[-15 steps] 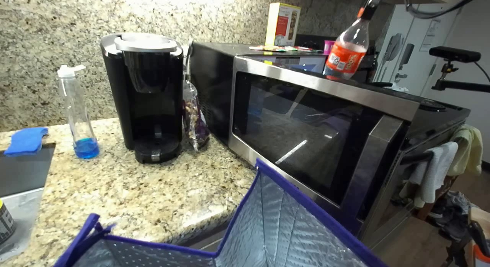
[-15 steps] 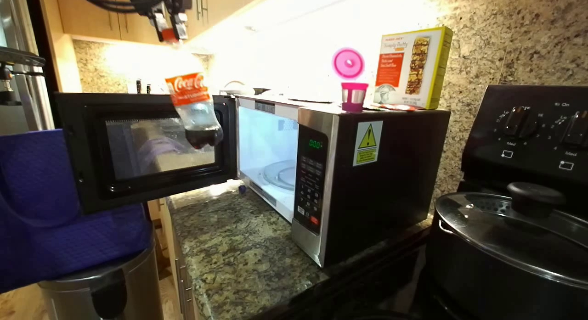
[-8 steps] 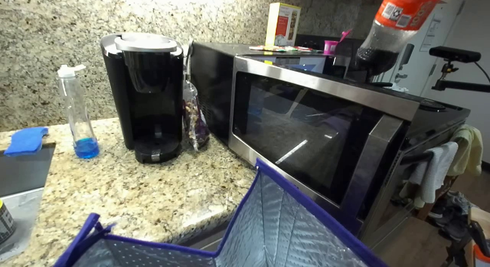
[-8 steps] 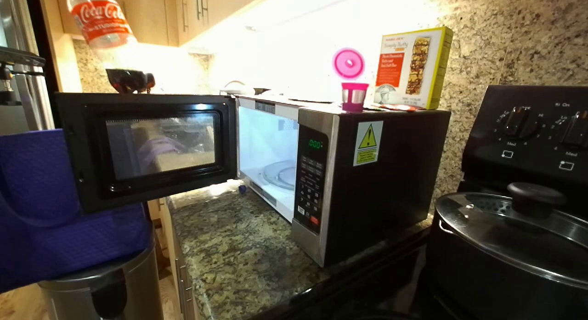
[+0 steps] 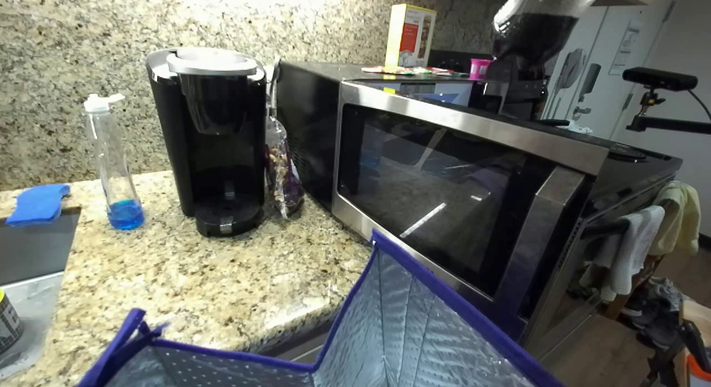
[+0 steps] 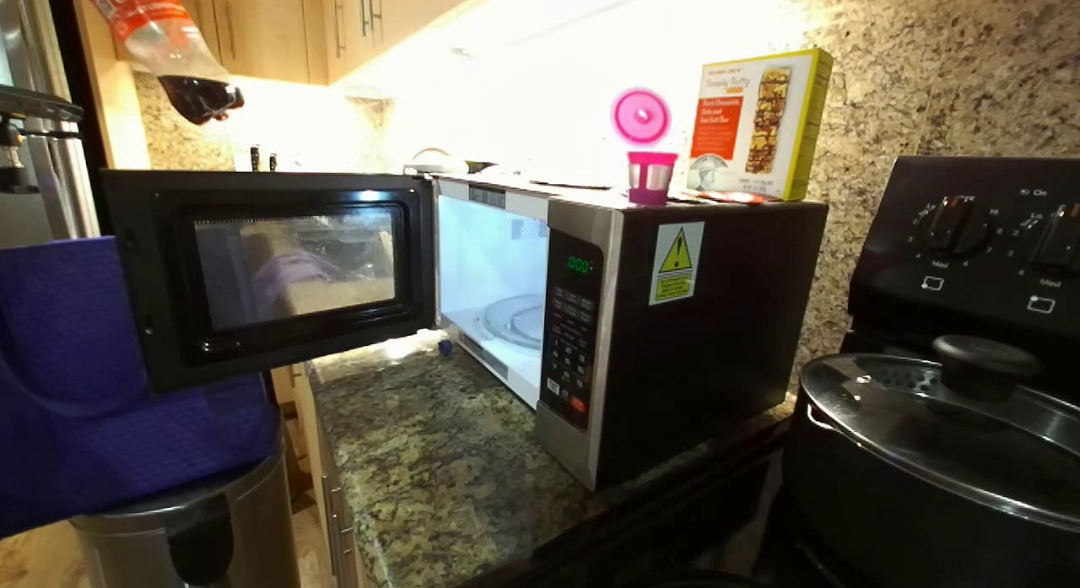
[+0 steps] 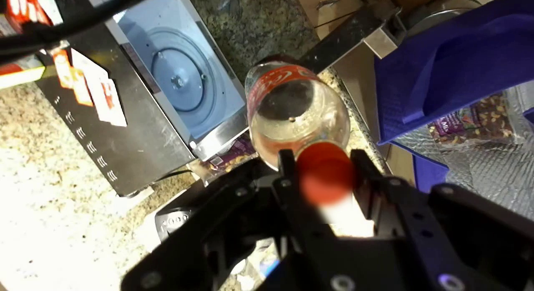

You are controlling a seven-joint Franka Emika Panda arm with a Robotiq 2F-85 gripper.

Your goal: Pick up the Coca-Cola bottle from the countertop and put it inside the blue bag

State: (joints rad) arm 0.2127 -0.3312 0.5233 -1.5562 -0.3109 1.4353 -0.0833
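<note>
The claw point(image 7: 323, 163) is clenched on the red cap point(image 7: 326, 174) of the Coca-Cola bottle point(image 6: 164, 46), which hangs tilted in mid-air with dark liquid point(image 6: 198, 97) in its base. In an exterior view I see it on the left, higher than the open microwave door point(image 6: 295, 272). In the wrist view the blue bag point(image 7: 454, 59) gapes to the bottle's right, a packet of nut mix point(image 7: 477, 119) inside.

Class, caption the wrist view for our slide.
Pincer gripping Coca-Cola bottle by its red cap; open blue bag at picture right.
</note>
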